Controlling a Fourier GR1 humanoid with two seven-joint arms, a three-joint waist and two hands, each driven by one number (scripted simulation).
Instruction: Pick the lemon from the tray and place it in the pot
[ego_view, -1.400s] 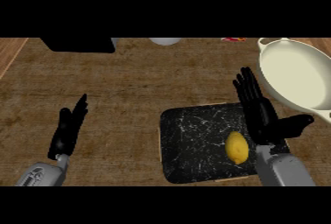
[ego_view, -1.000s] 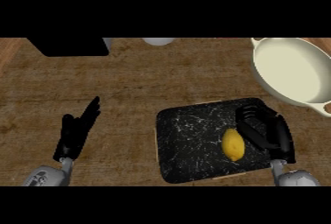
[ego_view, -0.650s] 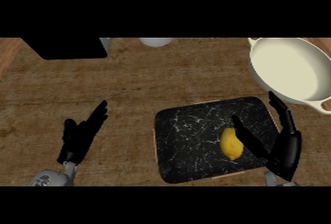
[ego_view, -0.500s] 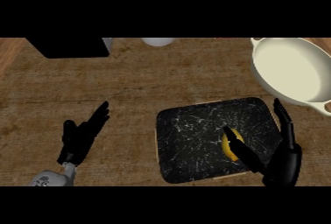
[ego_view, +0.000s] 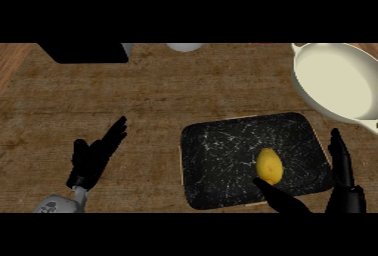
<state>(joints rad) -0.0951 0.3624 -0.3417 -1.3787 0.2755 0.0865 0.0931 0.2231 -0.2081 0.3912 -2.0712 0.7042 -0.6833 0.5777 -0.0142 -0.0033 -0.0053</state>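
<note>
On black marbled square tray (ego_view: 221, 165), smooth oval lemon (ego_view: 269, 166), cream round pot (ego_view: 332, 82)

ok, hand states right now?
Left hand: open, holding nothing.
Right hand: open, either side of the lemon, not holding it.

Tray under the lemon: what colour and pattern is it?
The tray is black with white marble-like veins, in the head view.

I see the lemon (ego_view: 269, 166) lying on the black tray (ego_view: 221, 160), right of its middle. My right hand (ego_view: 345, 172) sits at the tray's near right corner, spread, thumb just below the lemon and fingers off the tray's right edge. The cream pot (ego_view: 334, 80) stands beyond. My left hand (ego_view: 96, 157) rests open on the counter (ego_view: 148, 100).
</note>
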